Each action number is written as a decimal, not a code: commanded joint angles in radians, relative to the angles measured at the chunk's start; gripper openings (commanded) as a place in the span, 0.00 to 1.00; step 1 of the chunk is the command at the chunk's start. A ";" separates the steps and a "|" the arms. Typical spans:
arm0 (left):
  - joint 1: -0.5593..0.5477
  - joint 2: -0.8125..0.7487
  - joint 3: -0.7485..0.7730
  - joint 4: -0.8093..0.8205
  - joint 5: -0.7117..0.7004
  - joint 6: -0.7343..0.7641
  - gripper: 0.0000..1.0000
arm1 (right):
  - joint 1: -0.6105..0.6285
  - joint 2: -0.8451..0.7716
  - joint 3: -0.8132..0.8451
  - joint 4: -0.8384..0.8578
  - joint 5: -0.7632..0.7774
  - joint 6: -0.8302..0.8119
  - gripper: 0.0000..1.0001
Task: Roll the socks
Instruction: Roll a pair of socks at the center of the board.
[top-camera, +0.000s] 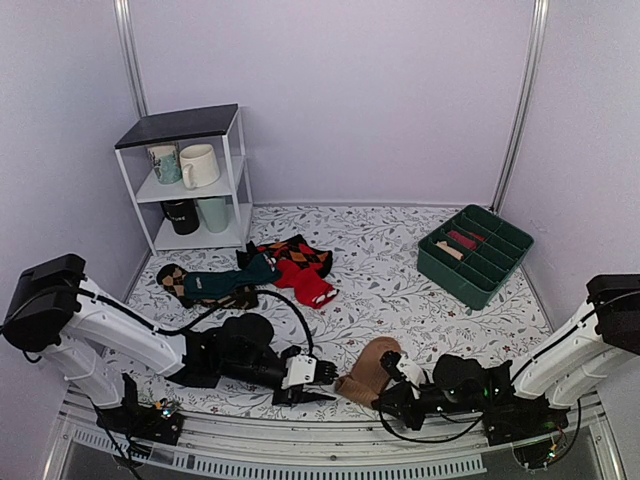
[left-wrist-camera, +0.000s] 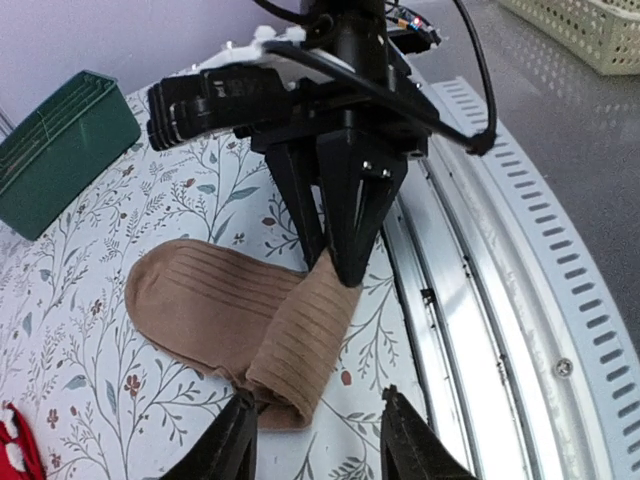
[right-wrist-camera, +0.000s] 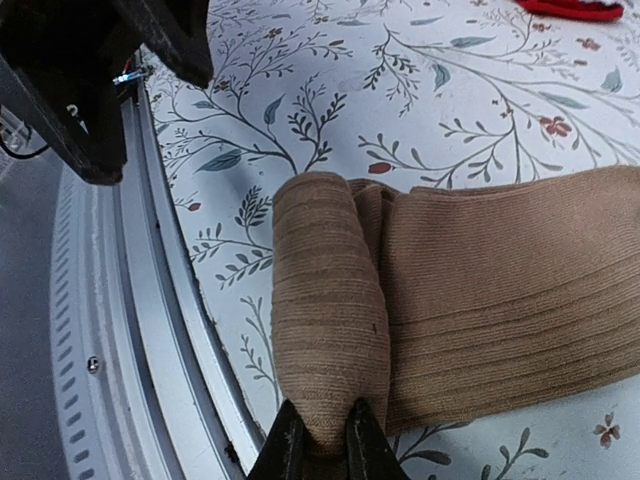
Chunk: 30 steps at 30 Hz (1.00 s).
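The tan-brown socks (top-camera: 370, 370) lie near the table's front edge, with one end folded over into a short roll (right-wrist-camera: 325, 320). My right gripper (right-wrist-camera: 322, 440) is shut on the end of that roll; it shows from the front in the left wrist view (left-wrist-camera: 335, 255), pinching the fold. The flat part of the socks (left-wrist-camera: 200, 300) spreads away from the roll. My left gripper (left-wrist-camera: 318, 440) is open and empty, its fingertips (left-wrist-camera: 240, 440) just short of the roll's other end, not touching it. In the top view it (top-camera: 318, 385) sits left of the socks.
A red sock (top-camera: 305, 280) and dark teal and argyle socks (top-camera: 215, 285) lie mid-table. A green divided bin (top-camera: 450, 275) stands at the right. A white shelf (top-camera: 180, 125) with mugs stands at back left. The metal front rail (right-wrist-camera: 130, 330) runs close beside the roll.
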 joint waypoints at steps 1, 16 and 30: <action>-0.009 0.069 0.023 0.047 -0.016 0.098 0.43 | -0.105 -0.013 -0.030 -0.077 -0.355 0.123 0.06; -0.036 0.196 0.043 0.175 -0.044 0.205 0.53 | -0.172 0.148 0.006 -0.040 -0.470 0.193 0.06; -0.054 0.312 0.090 0.081 -0.063 0.212 0.55 | -0.198 0.157 -0.002 -0.040 -0.501 0.178 0.06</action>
